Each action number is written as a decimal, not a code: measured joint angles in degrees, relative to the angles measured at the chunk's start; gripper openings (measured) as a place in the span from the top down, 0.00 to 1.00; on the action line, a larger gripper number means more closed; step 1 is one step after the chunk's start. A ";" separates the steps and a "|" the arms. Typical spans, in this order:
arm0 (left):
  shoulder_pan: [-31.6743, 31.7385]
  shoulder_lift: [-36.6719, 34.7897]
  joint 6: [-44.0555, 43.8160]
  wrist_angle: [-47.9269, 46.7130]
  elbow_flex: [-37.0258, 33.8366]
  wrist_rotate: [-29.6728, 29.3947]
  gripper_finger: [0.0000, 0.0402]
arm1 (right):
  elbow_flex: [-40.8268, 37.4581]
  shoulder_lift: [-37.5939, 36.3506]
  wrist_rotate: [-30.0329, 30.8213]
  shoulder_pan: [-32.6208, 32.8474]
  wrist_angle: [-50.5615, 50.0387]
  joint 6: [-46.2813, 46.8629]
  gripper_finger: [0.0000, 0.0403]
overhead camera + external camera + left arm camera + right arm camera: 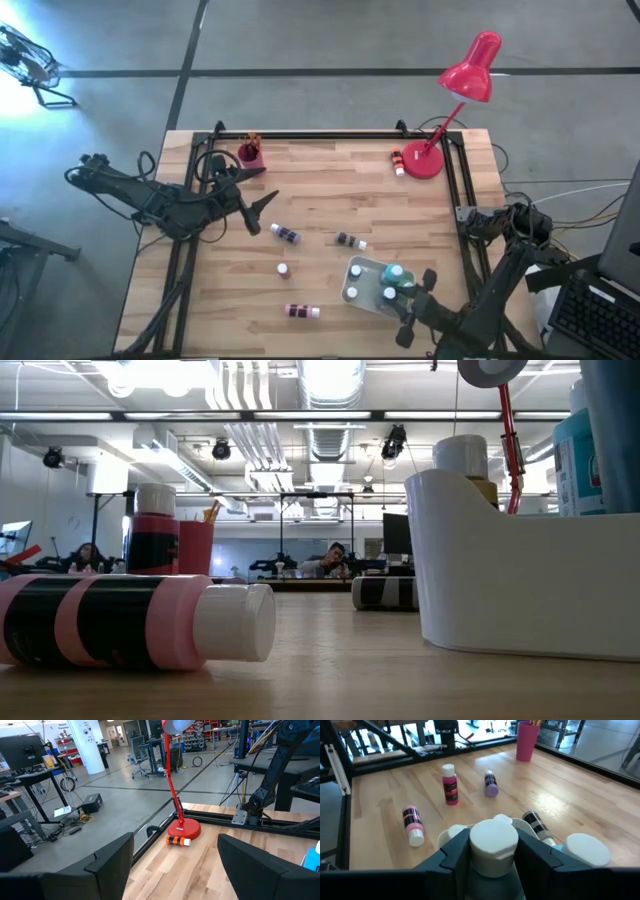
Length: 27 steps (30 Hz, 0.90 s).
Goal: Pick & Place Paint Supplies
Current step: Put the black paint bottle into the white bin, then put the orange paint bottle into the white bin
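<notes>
A: Where's your right gripper (492, 857) rn?

B: Over the white tray (358, 270) at the near right of the table, fingers closed round the white cap of a green bottle (405, 288). It sits in the tray w/ a teal one (395, 272) and two white-capped ones. You're at the place step, I'd judge: bottle down in the tray, not let go yet.

A: Next?

B: Spread the fingers, lift straight up so you don't tip the neighbours. Then go for the loose ones: pink-striped bottle (412, 822) lying flat, pink one (450, 786) upright, purple (491, 784) and black-striped (536, 825) on their sides mid-table. The orange one (178, 840) lies by the red lamp (458, 100) base.

A: Left gripper (175, 865)?

B: Waits wide open and empty at the left, pointing across the table. Brushes stand in the red cup (250, 153) at the far edge.
</notes>
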 joint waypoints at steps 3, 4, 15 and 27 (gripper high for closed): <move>0.02 0.00 0.00 0.00 0.00 0.00 0.27 | 0.68 0.06 -1.06 0.00 -0.04 -1.30 0.63; 0.02 0.00 0.00 0.00 0.00 0.00 0.27 | 0.93 0.08 -1.41 0.02 -0.04 -1.81 0.61; 0.11 0.00 0.00 0.52 0.00 0.00 0.27 | 4.75 -0.51 -5.37 0.02 -2.74 -8.19 0.70; 0.11 0.00 1.31 1.14 -0.02 -0.01 0.27 | 14.61 -13.06 -15.02 -0.37 -14.10 -14.79 0.64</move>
